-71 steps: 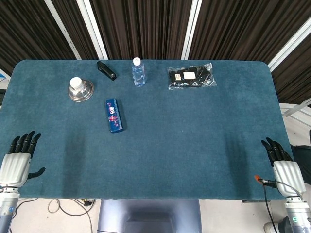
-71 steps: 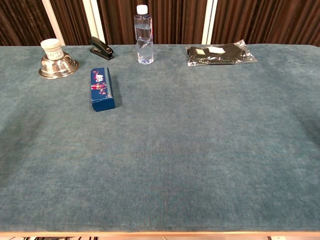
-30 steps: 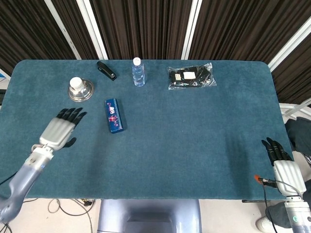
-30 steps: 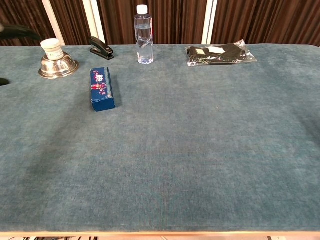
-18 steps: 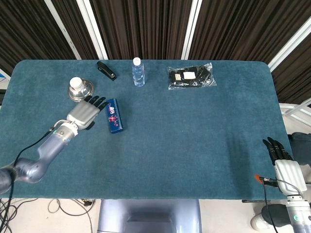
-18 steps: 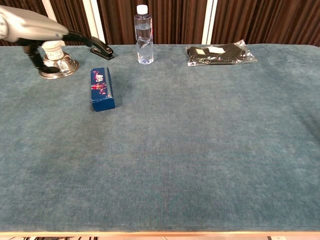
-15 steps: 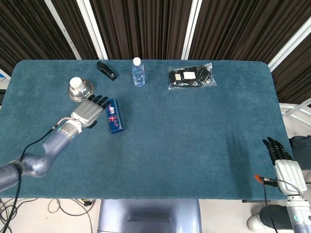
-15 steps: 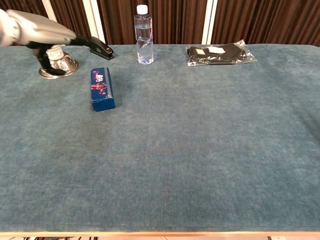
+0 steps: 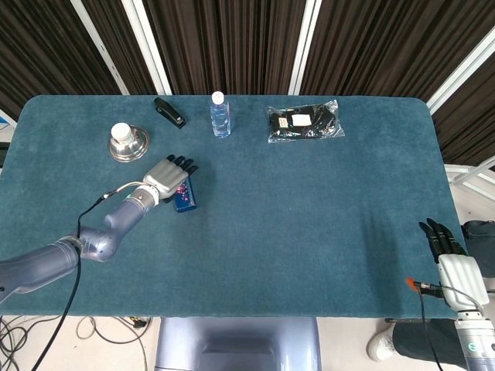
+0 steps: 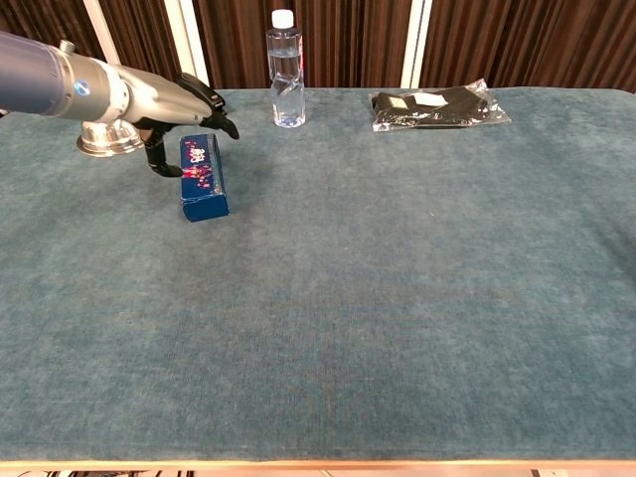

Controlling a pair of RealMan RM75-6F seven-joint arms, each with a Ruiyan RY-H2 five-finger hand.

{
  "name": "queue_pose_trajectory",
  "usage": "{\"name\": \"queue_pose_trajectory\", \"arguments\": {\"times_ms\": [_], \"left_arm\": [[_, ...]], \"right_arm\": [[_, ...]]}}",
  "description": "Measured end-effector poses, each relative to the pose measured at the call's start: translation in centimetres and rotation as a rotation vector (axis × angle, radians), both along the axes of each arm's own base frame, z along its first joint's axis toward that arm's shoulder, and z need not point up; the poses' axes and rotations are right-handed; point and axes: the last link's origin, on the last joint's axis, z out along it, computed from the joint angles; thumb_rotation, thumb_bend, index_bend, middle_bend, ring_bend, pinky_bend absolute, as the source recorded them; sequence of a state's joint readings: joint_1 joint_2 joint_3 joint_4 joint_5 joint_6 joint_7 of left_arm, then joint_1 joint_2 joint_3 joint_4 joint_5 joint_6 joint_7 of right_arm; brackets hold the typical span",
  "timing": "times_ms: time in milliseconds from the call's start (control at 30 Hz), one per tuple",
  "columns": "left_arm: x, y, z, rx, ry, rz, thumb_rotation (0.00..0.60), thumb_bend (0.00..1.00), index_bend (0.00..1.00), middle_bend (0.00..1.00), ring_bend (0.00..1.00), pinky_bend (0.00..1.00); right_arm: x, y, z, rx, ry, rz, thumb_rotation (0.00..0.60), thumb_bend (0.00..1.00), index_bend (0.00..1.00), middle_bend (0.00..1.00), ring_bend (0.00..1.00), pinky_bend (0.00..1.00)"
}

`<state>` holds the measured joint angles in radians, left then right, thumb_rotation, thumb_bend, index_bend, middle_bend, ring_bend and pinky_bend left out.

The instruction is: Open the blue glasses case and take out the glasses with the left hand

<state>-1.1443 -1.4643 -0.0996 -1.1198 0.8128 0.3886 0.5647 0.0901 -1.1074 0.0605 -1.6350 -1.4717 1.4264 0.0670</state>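
Blue oblong glasses case (image 10: 202, 178) closed; left hand (image 9: 168, 176) flat above.

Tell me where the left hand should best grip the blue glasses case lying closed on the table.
Probably across its two long sides, from above: the blue glasses case lies flat and narrow, long axis running away from the robot. The left hand hovers over its far end, fingers spread.

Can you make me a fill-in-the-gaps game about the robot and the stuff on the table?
1. The left hand is over the blue glasses case, whose lid is ____.
2. The clear water bottle has a ____ cap.
3. The small white jar sits on an upturned shiny ____ bowl.
4. The right hand holds ____.

Missing words: closed; white; metal; nothing
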Motion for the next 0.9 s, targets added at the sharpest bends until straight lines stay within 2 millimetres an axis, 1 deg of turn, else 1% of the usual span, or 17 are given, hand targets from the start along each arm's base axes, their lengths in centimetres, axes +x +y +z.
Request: {"name": "queue_pose_trajectory", "arguments": {"times_ms": [333,467,533,667,900], "left_arm": [[-0.4,0.7,-1.4,-0.01,0.01,0.035,0.6,0.39,0.0,0.0,0.0,0.12],[-0.6,0.8,-1.5,-0.024,0.019,0.047,0.6,0.39,0.0,0.0,0.0,0.14],[-0.7,0.9,-1.3,-0.028,0.024,0.053,0.6,0.39,0.0,0.0,0.0,0.15],[-0.9,0.8,-0.6,-0.038,0.036,0.058,0.6,0.42,0.0,0.0,0.0,0.15],[-1.3,0.1,1.1,-0.067,0.071,0.068,0.6,0.42,0.0,0.0,0.0,0.15]], "right_arm": [[0.0,0.0,0.1,-0.003,0.006,0.001,0.6,0.02,0.0,0.0,0.0,0.23],[0.0,0.0,0.1,-0.005,0.008,0.001,0.6,0.03,0.0,0.0,0.0,0.22],[0.0,0.0,0.1,-0.006,0.009,0.002,0.6,0.03,0.0,0.0,0.0,0.22],[0.0,0.1,0.1,-0.007,0.011,0.007,0.6,0.03,0.0,0.0,0.0,0.23],[0.1,0.1,0.1,-0.007,0.014,0.012,0.6,0.02,0.0,0.0,0.0,0.23]]}}
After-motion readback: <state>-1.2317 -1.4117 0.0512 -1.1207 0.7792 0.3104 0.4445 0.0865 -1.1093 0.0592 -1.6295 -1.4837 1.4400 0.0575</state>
